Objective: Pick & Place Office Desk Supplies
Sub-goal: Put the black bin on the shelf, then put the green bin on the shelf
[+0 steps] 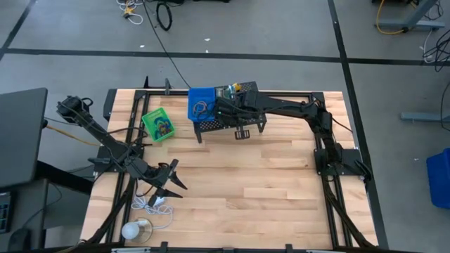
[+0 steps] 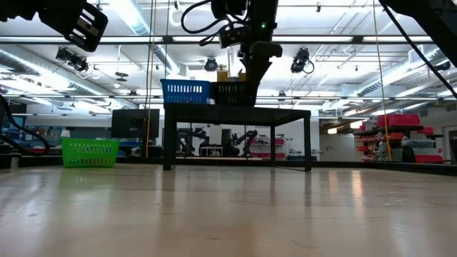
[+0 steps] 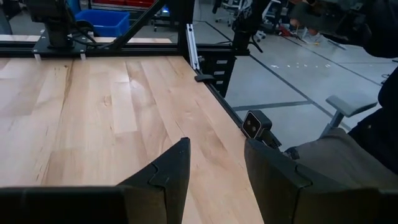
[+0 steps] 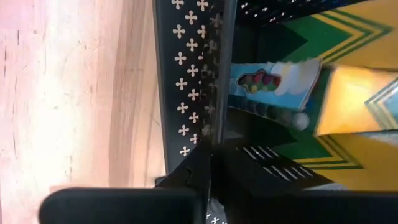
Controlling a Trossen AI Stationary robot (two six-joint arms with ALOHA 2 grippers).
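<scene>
While poised over the black tray (image 1: 241,91) on the far stand (image 1: 232,127) — likely the drop-off spot — shows right hand (image 1: 222,105) pressed together, nothing visibly pinched. Finds left hand (image 1: 169,180) spread, idle above near-left counter (image 1: 246,190).

White coiled cable w/ plug (image 1: 151,204) lying at the near-left corner of the wooden table (image 1: 246,183), a white round ball (image 1: 131,230) sitting just beside it. Black perforated stand (image 1: 232,126) standing at the far edge. Yellow cords (image 1: 390,21) trailing across grey floor (image 1: 281,28) beyond.
</scene>
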